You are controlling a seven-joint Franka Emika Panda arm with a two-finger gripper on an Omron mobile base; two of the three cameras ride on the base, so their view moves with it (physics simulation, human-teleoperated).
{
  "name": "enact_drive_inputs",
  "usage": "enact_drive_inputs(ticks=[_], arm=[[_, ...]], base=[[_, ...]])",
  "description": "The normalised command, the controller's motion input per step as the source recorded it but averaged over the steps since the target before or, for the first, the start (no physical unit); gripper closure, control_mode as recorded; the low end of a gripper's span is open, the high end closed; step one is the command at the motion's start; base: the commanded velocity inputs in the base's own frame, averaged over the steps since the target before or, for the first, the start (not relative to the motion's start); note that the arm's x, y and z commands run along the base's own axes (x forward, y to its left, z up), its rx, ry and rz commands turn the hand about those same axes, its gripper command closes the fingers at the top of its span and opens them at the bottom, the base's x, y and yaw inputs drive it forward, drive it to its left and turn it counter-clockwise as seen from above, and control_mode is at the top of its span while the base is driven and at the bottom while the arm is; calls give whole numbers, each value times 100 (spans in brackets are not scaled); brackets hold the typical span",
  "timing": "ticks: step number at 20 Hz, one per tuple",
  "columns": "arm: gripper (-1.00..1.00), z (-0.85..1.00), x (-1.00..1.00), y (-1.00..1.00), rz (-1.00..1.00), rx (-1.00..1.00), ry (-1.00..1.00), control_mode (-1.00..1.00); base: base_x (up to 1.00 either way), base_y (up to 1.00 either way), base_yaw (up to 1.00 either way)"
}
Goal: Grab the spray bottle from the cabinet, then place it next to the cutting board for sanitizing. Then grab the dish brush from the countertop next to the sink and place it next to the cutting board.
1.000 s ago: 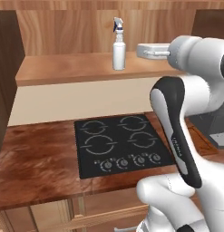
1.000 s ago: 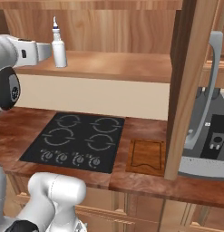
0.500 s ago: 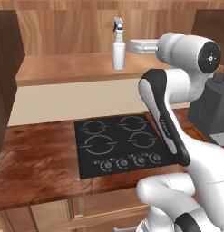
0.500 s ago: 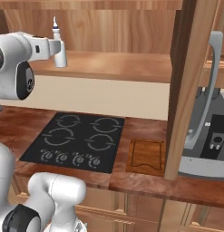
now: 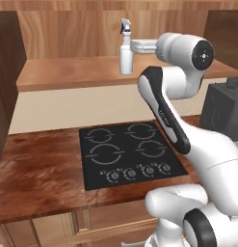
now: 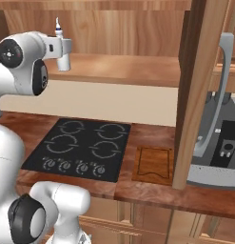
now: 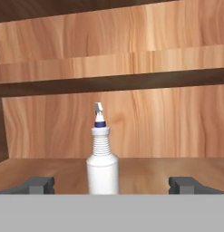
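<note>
Spray bottle (image 7: 102,163) upright on the pale wooden shelf (image 5: 77,72) inside the cabinet (image 6: 197,90), above and behind the black stove top (image 5: 130,154). Hand (image 7: 111,185) level with the bottle, fingers spread wide to either side and gripping nothing. Cutting board (image 6: 153,164) flat on the bench (image 5: 38,178), just beside the stove top.

The spray bottle (image 5: 125,52) stands upright on the shelf (image 5: 77,72) (above the stove top (image 5: 130,155)). The cutting board (image 6: 154,164) lies on the bench (image 5: 36,169), right of the stove top.
</note>
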Motion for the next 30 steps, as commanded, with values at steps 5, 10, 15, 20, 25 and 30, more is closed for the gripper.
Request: enact_drive_inputs(ticks=[5,10,15,20,25,30], arm=[[-100,-9,50,19,0,-3,0,-100],[-100,0,43,17,0,-3,0,-100],[-100,0,50,12,0,-1,0,-100],[-100,0,50,18,0,-2,0,-100],[-100,0,37,15,0,-2,0,-100],[-100,0,25,6,0,-1,0,-100]], base=[[0,0,0],[0,0,0],[0,0,0],[0,0,0],[0,0,0],[0,0,0]])
